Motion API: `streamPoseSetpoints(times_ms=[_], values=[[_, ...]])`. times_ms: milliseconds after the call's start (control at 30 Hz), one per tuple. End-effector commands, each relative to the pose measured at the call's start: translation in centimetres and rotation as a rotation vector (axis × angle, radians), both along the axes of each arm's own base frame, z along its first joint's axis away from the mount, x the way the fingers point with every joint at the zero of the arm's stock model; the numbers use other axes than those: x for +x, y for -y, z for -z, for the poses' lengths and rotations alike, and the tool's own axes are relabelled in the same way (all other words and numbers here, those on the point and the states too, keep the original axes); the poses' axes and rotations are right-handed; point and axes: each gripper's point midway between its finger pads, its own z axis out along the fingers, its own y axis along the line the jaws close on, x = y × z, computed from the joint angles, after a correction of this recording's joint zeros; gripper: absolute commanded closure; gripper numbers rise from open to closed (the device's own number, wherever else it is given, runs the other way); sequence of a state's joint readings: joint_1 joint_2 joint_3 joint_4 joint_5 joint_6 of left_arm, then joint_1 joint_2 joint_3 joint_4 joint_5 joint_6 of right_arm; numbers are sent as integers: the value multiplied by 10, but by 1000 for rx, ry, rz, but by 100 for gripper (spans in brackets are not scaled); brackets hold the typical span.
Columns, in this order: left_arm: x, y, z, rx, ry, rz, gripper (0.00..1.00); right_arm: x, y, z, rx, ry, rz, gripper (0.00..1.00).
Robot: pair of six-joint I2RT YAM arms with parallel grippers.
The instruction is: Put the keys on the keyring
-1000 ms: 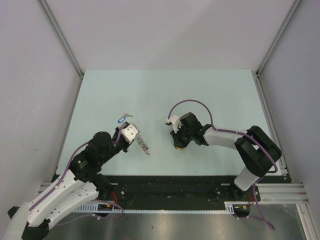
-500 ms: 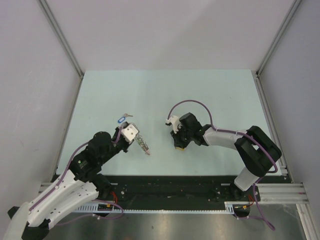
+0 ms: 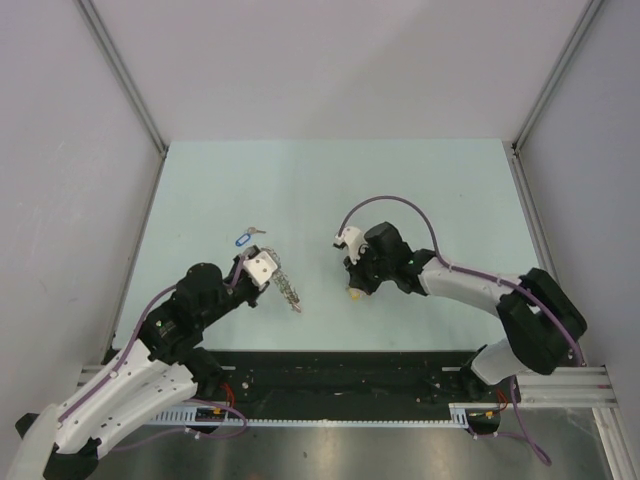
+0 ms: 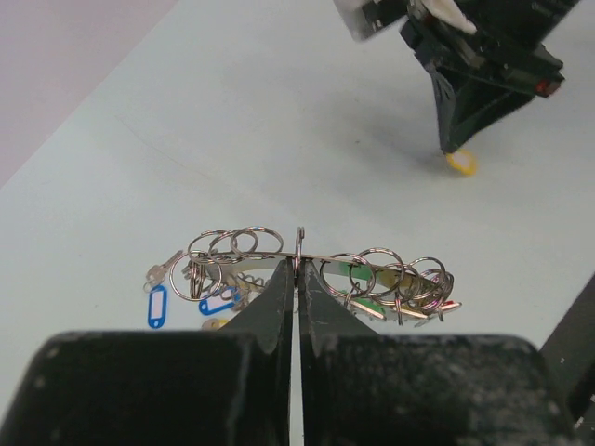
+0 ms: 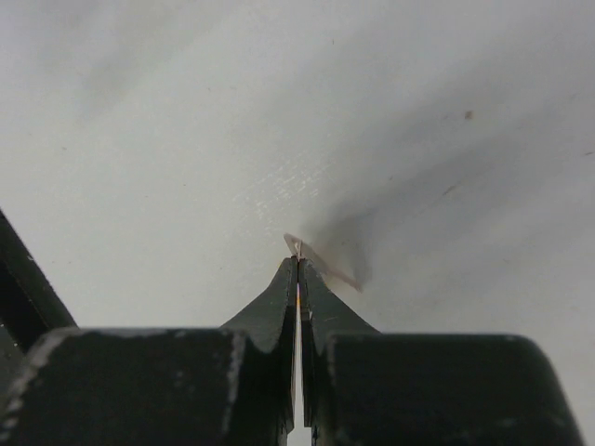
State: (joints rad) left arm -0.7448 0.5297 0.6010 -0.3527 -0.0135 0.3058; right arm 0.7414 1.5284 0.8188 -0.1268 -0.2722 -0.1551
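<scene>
My left gripper (image 3: 272, 275) (image 4: 298, 265) is shut on the keyring (image 3: 289, 292) (image 4: 372, 271), a metal ring hung with several small rings and red, green and yellow tags, held off the table. My right gripper (image 3: 356, 284) (image 5: 297, 263) points down at the table, shut on a thin key (image 5: 333, 270) with a yellowish tag (image 3: 354, 294) (image 4: 460, 163). It also shows at the top of the left wrist view (image 4: 446, 144). Loose keys with blue tags (image 3: 243, 238) (image 4: 156, 307) lie on the table just beyond the left gripper.
The pale green table (image 3: 440, 190) is walled by grey panels at the left, right and back. A black rail (image 3: 340, 375) runs along the near edge between the arm bases.
The right arm's elbow has swung out to the lower right, and its gripper has shifted slightly, with the yellowish tag under it still showing. The left gripper and keyring have barely moved.
</scene>
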Motion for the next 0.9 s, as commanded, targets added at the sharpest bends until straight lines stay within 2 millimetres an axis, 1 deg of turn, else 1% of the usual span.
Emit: streamPoseSetpoints(times_ms=[0, 33, 67, 133, 167, 200, 233, 267, 300, 333, 367, 400, 433, 467, 500, 533, 567, 600, 633, 700, 833, 867], values=[[-8, 23, -25, -73, 65, 137, 100, 0, -8, -59, 95, 146, -85, 100], [-11, 27, -26, -72, 65, 168, 100, -1, -7, -73, 115, 174, -92, 100], [-16, 35, -25, -72, 54, 227, 100, -4, -5, -80, 114, 185, -104, 100], [-22, 44, -25, -70, 43, 289, 100, -9, -3, -105, 140, 247, -145, 100], [-27, 53, -25, -66, 28, 349, 100, -12, -3, -115, 154, 265, -159, 100], [-30, 57, -25, -70, 18, 377, 99, -14, -3, -123, 165, 286, -175, 100], [-31, 62, -27, -73, 16, 401, 99, -19, -2, -140, 181, 333, -206, 100], [-32, 66, -33, -78, 24, 425, 100, -21, -2, -148, 189, 353, -218, 100], [-35, 73, -31, -76, 0, 468, 99, -22, -1, -156, 194, 378, -230, 100], [-35, 76, -33, -78, -3, 485, 100, -25, 0, -166, 191, 405, -258, 100], [-36, 80, -39, -83, 4, 505, 100, -32, 0, -176, 204, 430, -280, 100], [-35, 86, -36, -78, -17, 527, 99, -34, 0, -181, 207, 445, -294, 100], [-34, 89, -38, -81, -21, 539, 100, -38, 1, -184, 205, 450, -311, 100], [-33, 92, -44, -84, -13, 549, 99, -43, 0, -196, 219, 486, -342, 100], [-32, 95, -45, -83, -16, 560, 100, -47, -1, -199, 225, 494, -355, 100], [-30, 101, -40, -72, -41, 577, 99, -50, -1, -202, 226, 503, -366, 100], [-29, 104, -45, -72, -35, 588, 100, -51, -1, -205, 226, 521, -381, 100], [-27, 106, -45, -67, -42, 595, 100, -56, -2, -209, 231, 535, -402, 100], [-24, 110, -39, -56, -63, 600, 100, -59, -1, -208, 226, 536, -413, 100], [-22, 113, -37, -52, -74, 608, 100, -64, -4, -210, 229, 543, -446, 100], [-23, 120, -32, -67, -88, 637, 99, -66, -10, -208, 221, 545, -476, 100], [-25, 120, -28, -66, -99, 643, 100, -67, -12, -208, 226, 549, -485, 100]])
